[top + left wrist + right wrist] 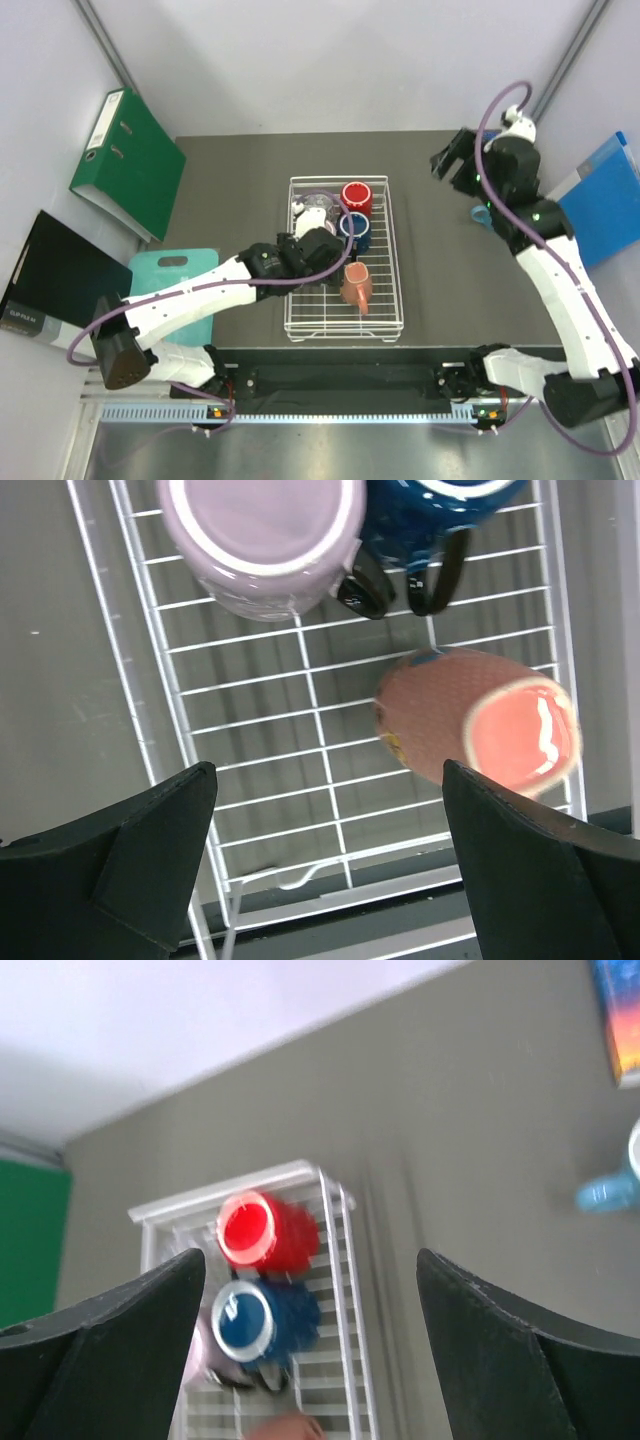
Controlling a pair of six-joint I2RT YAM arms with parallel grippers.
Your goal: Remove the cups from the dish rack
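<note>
The white dish rack (300, 322) sits mid-table. In it are a red mug (356, 197), a dark blue mug (356, 229), a clear glass (313, 207) and a salmon-orange mug (357, 288) standing upside down. My left gripper (320, 250) hovers open and empty over the rack. Its wrist view shows the mauve-pink mug (265, 540), the dark blue mug (430, 515) and the salmon mug (480, 725) below the gripper (330, 860). My right gripper (452, 160) is open, empty and raised at the right. A light blue mug (483, 213) stands on the table by the right arm and also shows in the right wrist view (612, 1188).
A green binder (130, 165), a black folder (60, 275) and a teal cutting board (175, 275) lie at the left. A blue folder (600, 200) lies at the right edge. The left arm's purple cable (330, 195) drapes over the rack.
</note>
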